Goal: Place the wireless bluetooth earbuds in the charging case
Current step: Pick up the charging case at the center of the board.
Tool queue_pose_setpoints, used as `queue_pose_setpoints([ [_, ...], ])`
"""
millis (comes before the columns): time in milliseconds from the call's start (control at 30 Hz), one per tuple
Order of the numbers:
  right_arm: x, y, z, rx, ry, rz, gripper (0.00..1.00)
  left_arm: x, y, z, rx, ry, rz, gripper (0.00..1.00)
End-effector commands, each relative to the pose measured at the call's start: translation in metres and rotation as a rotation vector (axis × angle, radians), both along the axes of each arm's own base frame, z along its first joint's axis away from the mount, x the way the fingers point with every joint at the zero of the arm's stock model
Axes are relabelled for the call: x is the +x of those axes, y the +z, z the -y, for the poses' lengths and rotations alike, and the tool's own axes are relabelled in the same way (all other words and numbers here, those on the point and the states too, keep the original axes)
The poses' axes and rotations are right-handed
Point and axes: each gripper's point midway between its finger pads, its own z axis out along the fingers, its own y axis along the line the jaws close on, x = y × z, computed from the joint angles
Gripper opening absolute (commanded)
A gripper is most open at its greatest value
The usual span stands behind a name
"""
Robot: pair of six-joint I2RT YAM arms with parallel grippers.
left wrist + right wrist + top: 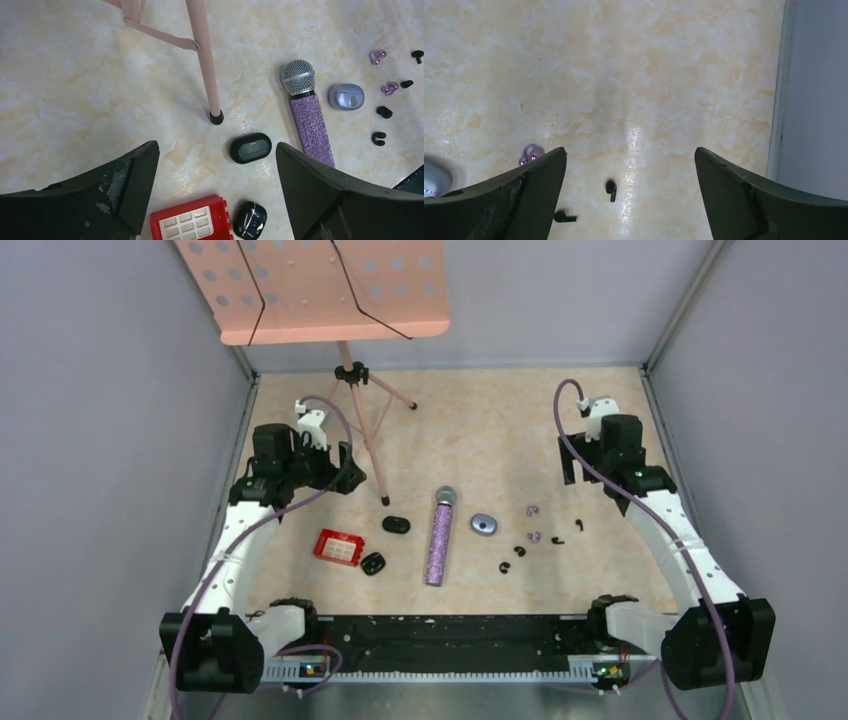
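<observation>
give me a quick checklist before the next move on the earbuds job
1. The left gripper is open and empty: ok.
2. The right gripper is open and empty: ok.
3. Earbuds are loose and in view: ok. Two purple earbuds and four black earbuds lie apart from each other, right of the microphone.
4. A case is open to receive them: not ok. The lavender case and both black cases look shut.
5. Which black earbuds belong to which black case: cannot tell.

Bright, even overhead light; soft glare on the table [631, 140].
</observation>
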Motion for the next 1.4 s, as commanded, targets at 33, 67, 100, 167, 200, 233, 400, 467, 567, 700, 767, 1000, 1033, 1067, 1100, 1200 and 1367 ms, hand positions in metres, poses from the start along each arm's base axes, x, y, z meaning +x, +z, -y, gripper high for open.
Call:
queue_pose_setpoints([
  [33, 0.001, 0.009, -0.021, 0.058, 0.133, 0.036, 0.98, 0.003, 0.004, 0.005, -0.023, -0.013, 0.011, 0.92],
  [67, -0.003, 0.008, -0.034, 0.071, 0.231, 0.023, 0.98, 0.002, 0.002, 0.006, -0.026, -0.018, 0.006, 0.91],
  [100, -0.009, 0.009, -0.050, 0.091, 0.348, 0.017, 0.97, 0.001, 0.001, 0.007, -0.029, -0.021, 0.002, 0.91],
  [167, -0.027, 0.010, -0.079, 0.136, 0.572, 0.009, 0.94, -0.001, -0.001, 0.008, -0.033, -0.027, -0.006, 0.90],
  [200, -0.033, 0.010, -0.091, 0.155, 0.644, 0.013, 0.94, -0.002, -0.001, 0.009, -0.035, -0.031, -0.008, 0.90],
  [233, -0.036, 0.007, -0.101, 0.162, 0.686, 0.011, 0.93, -0.003, 0.001, 0.010, -0.039, -0.037, -0.009, 0.90],
  [400, -0.045, -0.020, -0.135, 0.153, 0.825, -0.083, 0.88, -0.010, 0.003, 0.011, -0.024, -0.065, -0.007, 0.90],
  [467, -0.046, -0.032, -0.147, 0.143, 0.862, -0.119, 0.85, -0.014, 0.002, 0.011, -0.025, -0.065, -0.014, 0.90],
  [567, -0.053, -0.052, -0.169, 0.096, 0.931, -0.167, 0.84, -0.018, 0.001, 0.011, -0.036, -0.055, -0.023, 0.90],
  [700, -0.062, -0.077, -0.187, -0.005, 0.998, -0.195, 0.86, -0.017, -0.002, 0.008, -0.033, -0.030, -0.023, 0.90],
  [767, -0.065, -0.088, -0.192, -0.009, 1.012, -0.221, 0.87, -0.014, -0.001, 0.007, -0.056, 0.010, -0.034, 0.90],
  [1000, -0.067, -0.109, -0.201, -0.051, 1.016, -0.256, 0.85, -0.004, 0.014, 0.009, -0.118, 0.065, -0.025, 0.90],
  [1033, -0.067, -0.111, -0.203, -0.053, 1.016, -0.262, 0.82, -0.002, 0.015, 0.009, -0.123, 0.070, -0.025, 0.90],
  [1067, -0.065, -0.113, -0.206, -0.054, 1.016, -0.267, 0.80, -0.002, 0.017, 0.009, -0.127, 0.073, -0.022, 0.90],
  [1100, -0.064, -0.114, -0.209, -0.053, 1.019, -0.269, 0.80, -0.001, 0.018, 0.010, -0.130, 0.076, -0.021, 0.90],
  [1200, -0.062, -0.116, -0.216, -0.051, 1.035, -0.267, 0.80, 0.001, 0.019, 0.009, -0.132, 0.080, -0.022, 0.90],
  [1367, -0.061, -0.123, -0.220, -0.073, 1.041, -0.280, 0.79, 0.003, 0.018, 0.008, -0.129, 0.086, -0.024, 0.90],
])
